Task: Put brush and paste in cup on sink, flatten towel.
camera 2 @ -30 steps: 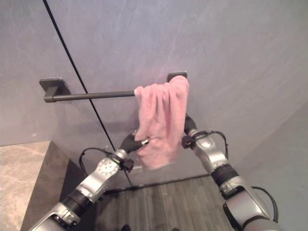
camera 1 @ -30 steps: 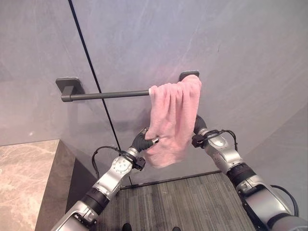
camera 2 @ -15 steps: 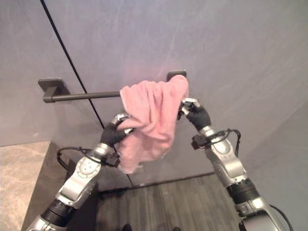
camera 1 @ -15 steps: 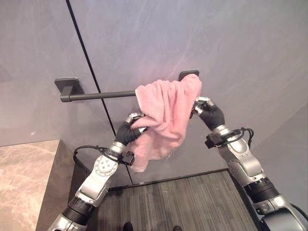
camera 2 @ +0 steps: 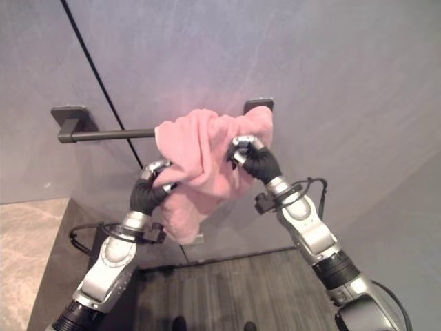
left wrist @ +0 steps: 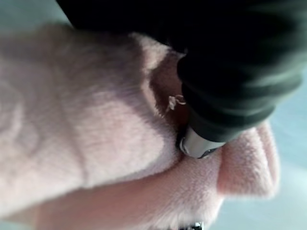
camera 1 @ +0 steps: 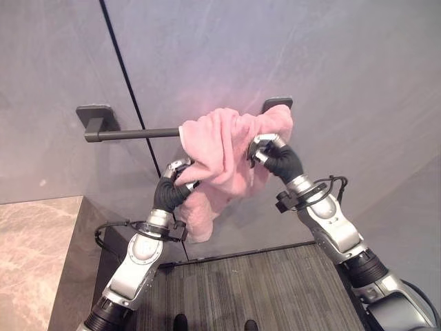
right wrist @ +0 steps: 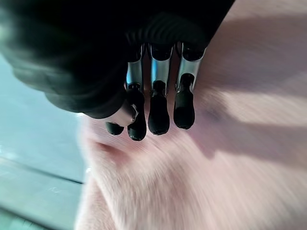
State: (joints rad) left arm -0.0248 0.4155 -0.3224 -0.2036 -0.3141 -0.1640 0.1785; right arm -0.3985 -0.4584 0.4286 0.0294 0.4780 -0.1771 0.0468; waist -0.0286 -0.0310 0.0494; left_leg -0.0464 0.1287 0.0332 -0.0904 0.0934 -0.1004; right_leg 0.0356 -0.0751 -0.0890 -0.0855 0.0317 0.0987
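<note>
Towel [camera 1: 227, 148]: pink, bunched, draped over rail [camera 1: 131, 134] on wall [camera 1: 331, 62], between both hands.
Left hand [camera 1: 172, 185]: just below towel's left fold, fingers curled into the cloth, grasping it.
Right hand [camera 1: 272, 155]: against towel's right side, near rail's right bracket [camera 1: 277, 103]; fingers bent onto cloth, gripping it.
Bench [camera 1: 34, 255]: marble, well left of and below left hand.
Floor [camera 1: 255, 289]: striped, below both hands.

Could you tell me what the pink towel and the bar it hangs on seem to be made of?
The pink towel looks like soft plush fabric, probably microfibre or fleece: its fuzzy nap shows in the wrist views and it bunches in thick folds. The towel bar looks like metal with a matte dark finish, thin, straight and without shine, though coated plastic cannot be ruled out.
</note>
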